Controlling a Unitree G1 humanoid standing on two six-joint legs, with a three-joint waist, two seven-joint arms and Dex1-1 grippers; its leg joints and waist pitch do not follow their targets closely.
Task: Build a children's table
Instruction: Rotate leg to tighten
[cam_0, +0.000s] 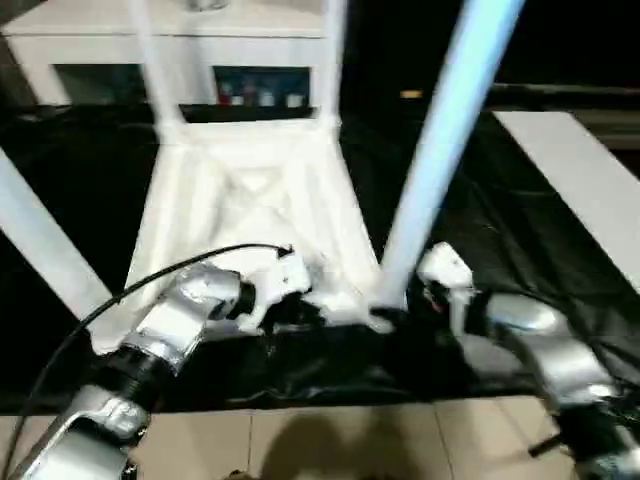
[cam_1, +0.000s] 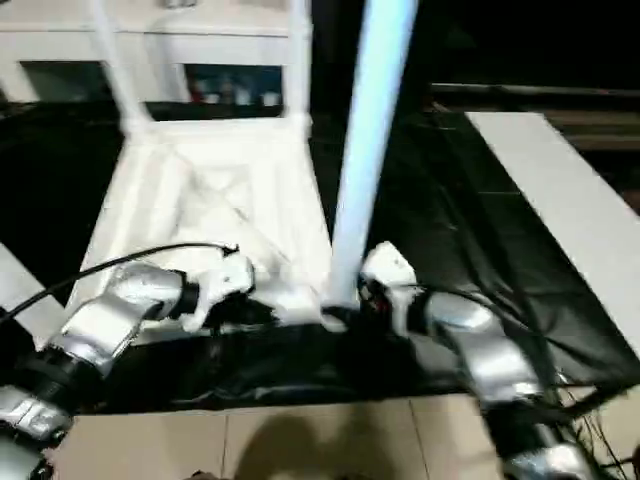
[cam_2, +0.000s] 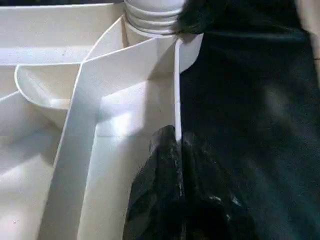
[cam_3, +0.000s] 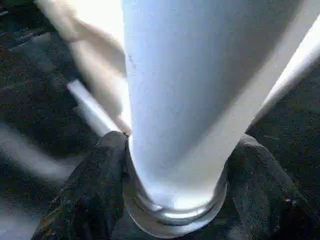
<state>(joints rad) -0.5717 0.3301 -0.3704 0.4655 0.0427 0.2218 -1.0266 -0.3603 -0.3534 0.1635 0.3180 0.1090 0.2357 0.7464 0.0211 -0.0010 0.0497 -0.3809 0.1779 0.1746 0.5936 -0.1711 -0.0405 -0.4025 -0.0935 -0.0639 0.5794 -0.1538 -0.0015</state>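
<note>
Two grippers at the near edge of an upturned tabletop (cam_0: 250, 190) on a black-draped work table (cam_0: 90, 170).

Four legs are seen standing in the corner sockets, their tops cut off by the frame. The near-right leg (cam_0: 440, 150) is flanked at its base by the right gripper (cam_3: 175, 200), whose black fingers (cam_3: 90, 190) lie against either side of the tube. The left gripper (cam_2: 177, 165) is pinched shut on the thin rim wall of the tabletop. A white cabinet (cam_0: 250, 50) stands behind, and a white board (cam_0: 580, 180) lies to the right. The items inside the cabinet are too blurred to be identified.
</note>
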